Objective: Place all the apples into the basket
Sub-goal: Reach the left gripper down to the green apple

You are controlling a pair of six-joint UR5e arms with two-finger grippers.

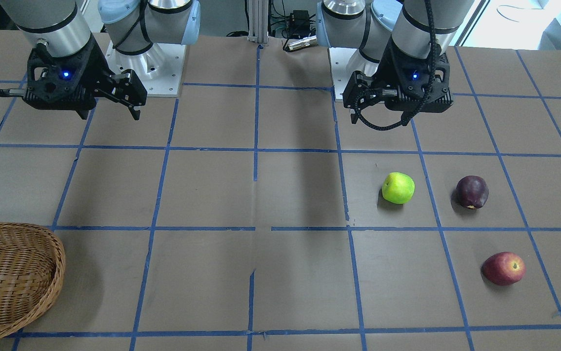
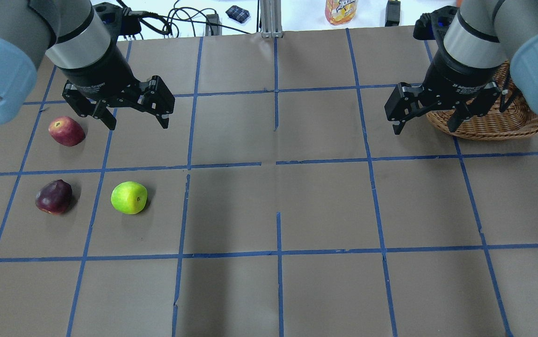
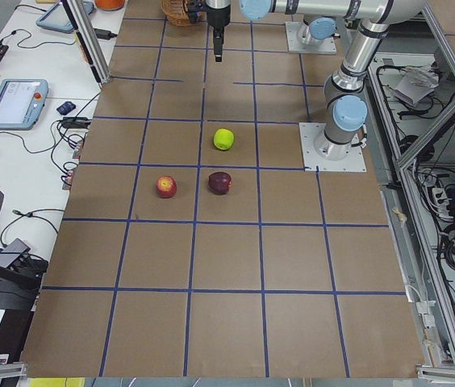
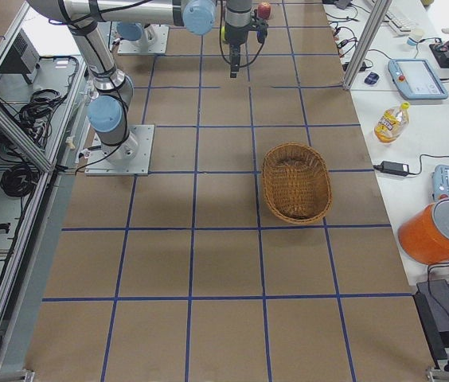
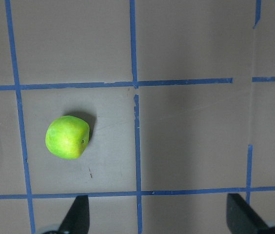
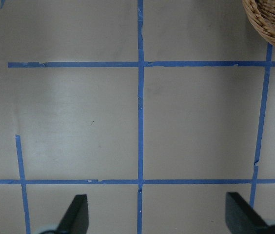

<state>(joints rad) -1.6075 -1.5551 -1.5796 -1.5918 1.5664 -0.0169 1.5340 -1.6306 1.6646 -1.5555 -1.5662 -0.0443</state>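
Three apples lie on the table on my left side: a lime green one (image 2: 129,197) (image 1: 398,187) (image 5: 68,137), a dark purple-maroon one (image 2: 54,196) (image 1: 472,191) and a red one (image 2: 66,131) (image 1: 503,268). My left gripper (image 2: 138,122) (image 5: 159,217) is open and empty, raised above the table to the right of the green apple. The wicker basket (image 2: 489,126) (image 1: 58,273) (image 4: 320,171) stands on my right side. My right gripper (image 2: 425,128) (image 6: 157,214) is open and empty, raised short of the basket, nearer to me.
The brown table top carries a grid of blue tape lines (image 2: 277,164). A bottle and cables lie past the far edge. Both arm bases (image 1: 149,63) stand at the robot's side of the table.
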